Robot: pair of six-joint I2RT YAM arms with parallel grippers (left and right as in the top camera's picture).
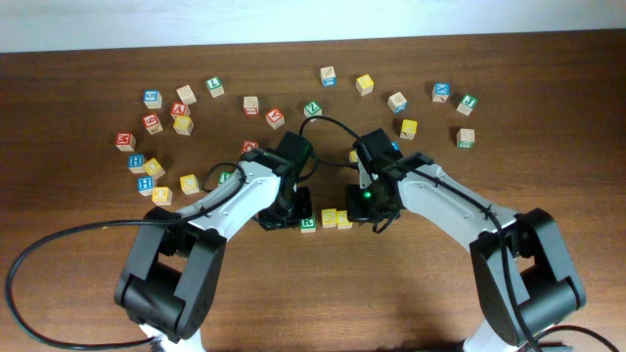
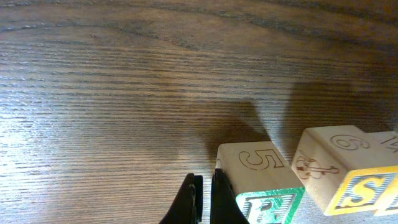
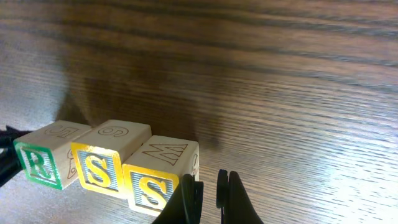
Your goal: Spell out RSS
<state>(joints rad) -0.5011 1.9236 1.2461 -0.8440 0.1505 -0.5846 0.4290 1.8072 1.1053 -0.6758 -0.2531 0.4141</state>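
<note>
— Left gripper (image 2: 202,190)?
— Fingers together, holding nothing; the green-bordered wooden R cube (image 2: 254,163) sits just right, letter cut off at the edge.
— Right gripper (image 3: 209,186)?
— Closed, empty; two yellow-faced wooden S cubes (image 3: 98,167) (image 3: 151,186) just left.

R cube (image 3: 38,163) just apart, S cubes (image 3: 96,169) touching; pincer (image 3: 210,185) closed.

Wood on wood
Dark grained table (image 3: 280,74), faint sheen; 3 letter cubes (image 3: 99,165) of pale matt wood, painted faces.
</note>
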